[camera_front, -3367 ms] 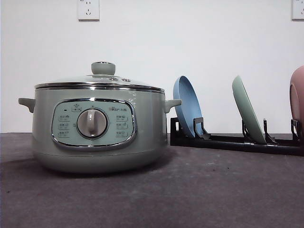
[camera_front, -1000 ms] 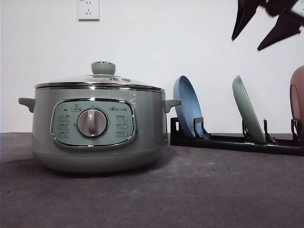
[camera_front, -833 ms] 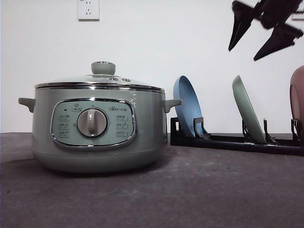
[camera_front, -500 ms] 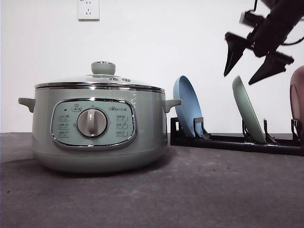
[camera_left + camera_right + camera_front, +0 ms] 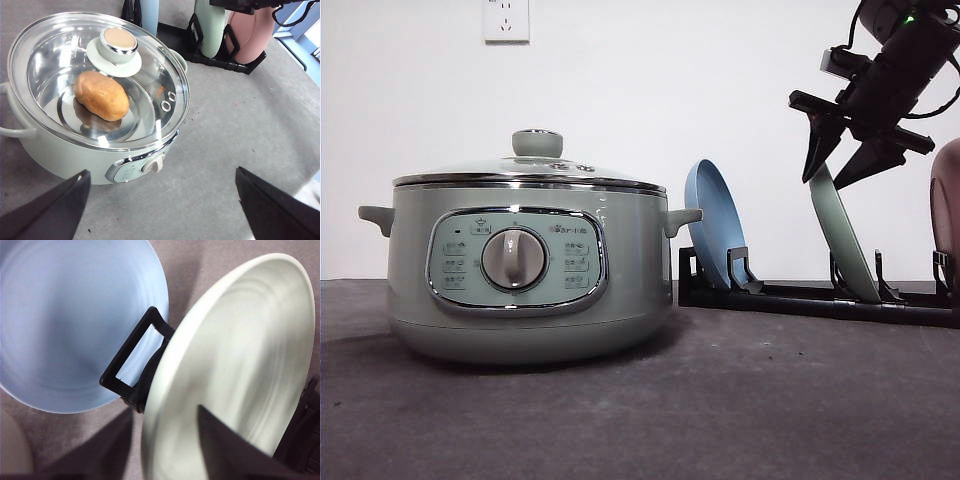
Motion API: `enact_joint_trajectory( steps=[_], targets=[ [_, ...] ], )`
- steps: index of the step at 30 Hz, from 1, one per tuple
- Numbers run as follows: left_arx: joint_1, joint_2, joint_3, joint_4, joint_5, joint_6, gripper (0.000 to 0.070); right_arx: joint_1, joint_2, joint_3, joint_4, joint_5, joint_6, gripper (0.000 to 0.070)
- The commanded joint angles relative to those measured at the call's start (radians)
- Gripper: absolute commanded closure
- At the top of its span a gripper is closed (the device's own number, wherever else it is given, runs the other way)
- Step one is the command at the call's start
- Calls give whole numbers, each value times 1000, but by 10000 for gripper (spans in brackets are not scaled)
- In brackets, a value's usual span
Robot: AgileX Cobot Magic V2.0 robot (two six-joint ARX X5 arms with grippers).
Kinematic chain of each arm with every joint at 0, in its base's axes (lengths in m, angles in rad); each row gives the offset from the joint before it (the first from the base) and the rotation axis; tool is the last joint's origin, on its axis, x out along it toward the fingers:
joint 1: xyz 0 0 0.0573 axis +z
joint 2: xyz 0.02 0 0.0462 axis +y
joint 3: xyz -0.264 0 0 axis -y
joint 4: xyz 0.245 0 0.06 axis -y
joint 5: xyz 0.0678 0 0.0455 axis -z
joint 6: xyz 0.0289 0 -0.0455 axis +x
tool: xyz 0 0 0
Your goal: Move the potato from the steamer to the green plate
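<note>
Grey table, brown-orange potato (image 5: pixel 101 95)

Front cam low at desk (image 5: pixel 720 420) level, facing far wall. Left wrist high over steamer (image 5: pixel 100 100); right wrist close on green plate (image 5: pixel 240 365). Both wrists share plates.

In the front view the steamer (image 5: pixel 528 262) wall is hiding the potato; through the glass lid (image 5: pixel 97 75) in the left wrist view the potato (image 5: pixel 101 95) is showing, streaked by glare. The pink plate (image 5: pixel 947 205) is being cut off by the right edge of the front view. The rack (image 5: pixel 800 296) is covering the green plate (image 5: pixel 843 232) at its lower rim. In the right wrist view the green plate and the blue plate (image 5: pixel 75 325) are looking sharp, and both are running off the frame edges. The left gripper's fingers (image 5: pixel 47 212) are being cropped at the frame edge.
</note>
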Motion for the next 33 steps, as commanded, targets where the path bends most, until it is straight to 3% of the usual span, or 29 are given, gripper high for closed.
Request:
enact_joint_trajectory(
  steps=[1,11,33],
  targets=[
    [-2,6,22,9,5,13,105,4,21,27,7,-1,12,568],
    [-2,6,21,9,5,13,105,4,21,27,8,-31,20,691],
    [-2,6,22,9,5,21,105,26,-122,29,19,-92,37,692]
  ],
)
